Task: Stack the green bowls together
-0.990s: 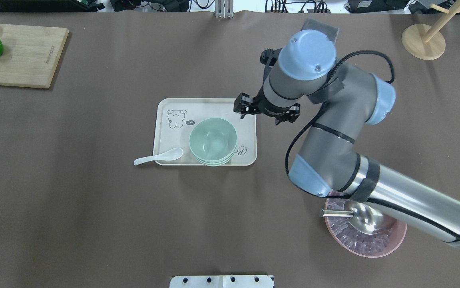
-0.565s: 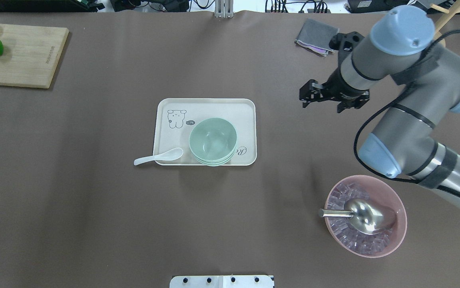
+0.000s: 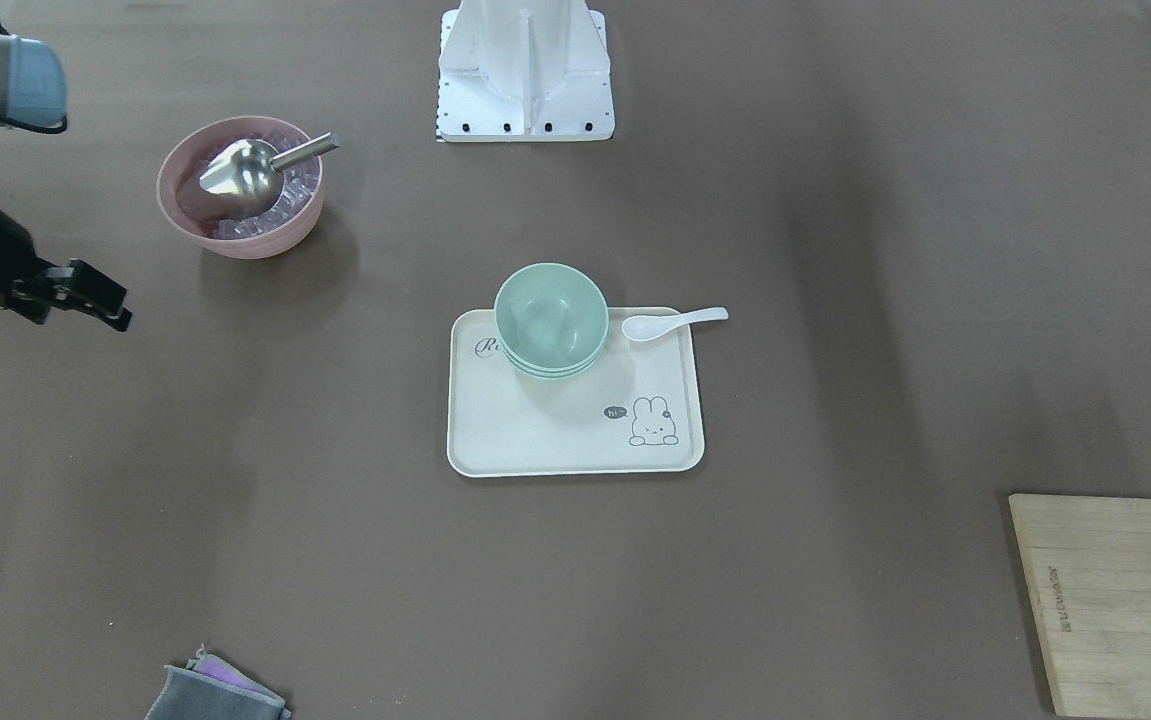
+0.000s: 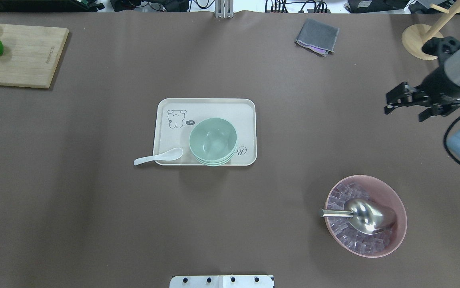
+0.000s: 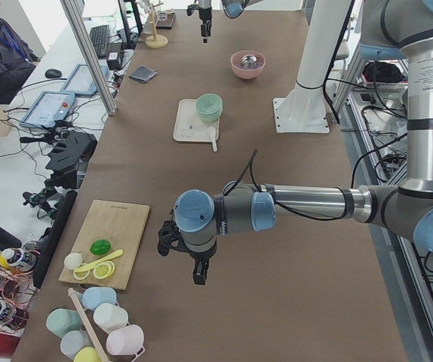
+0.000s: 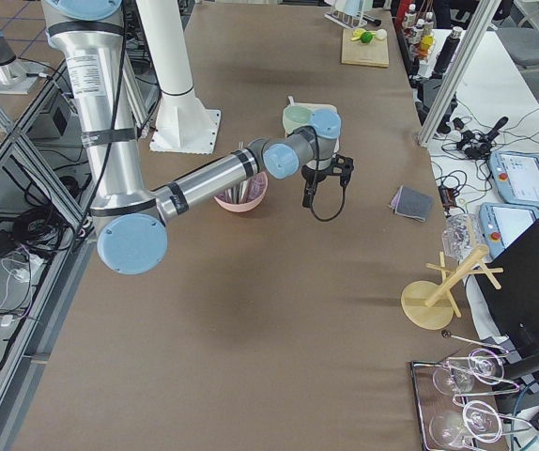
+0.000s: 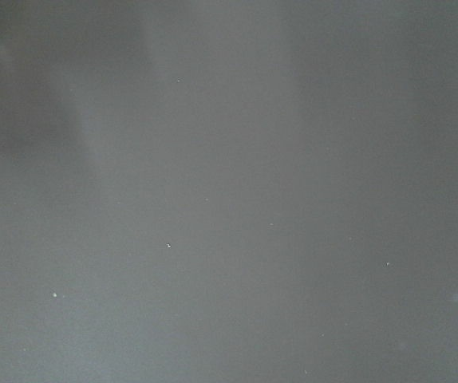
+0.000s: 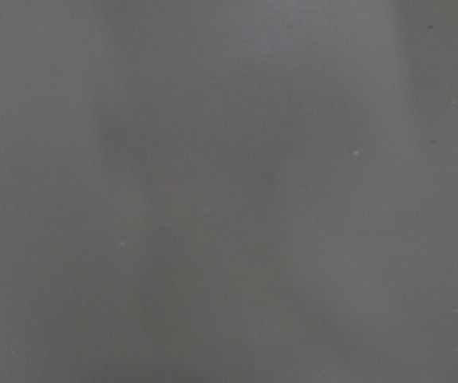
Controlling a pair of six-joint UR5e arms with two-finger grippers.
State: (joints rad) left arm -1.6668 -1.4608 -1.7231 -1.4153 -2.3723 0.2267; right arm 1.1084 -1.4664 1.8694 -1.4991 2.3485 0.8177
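Right claw [image 4: 406, 110] hangs spread and empty over bare table [image 4: 94, 208]. Green bowls [image 4: 213, 141] sit nested on a tray [image 4: 206, 105], well off to its left. They look light, stiff and slick, so a rim pinch suits. Left claw [image 5: 180, 261]: empty; cannot tell if open or closed.

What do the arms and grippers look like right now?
The left arm and right arm are silver-grey tubes with pale blue joint caps. The left gripper and right gripper are black, two-fingered. A black cable loops past each wrist.
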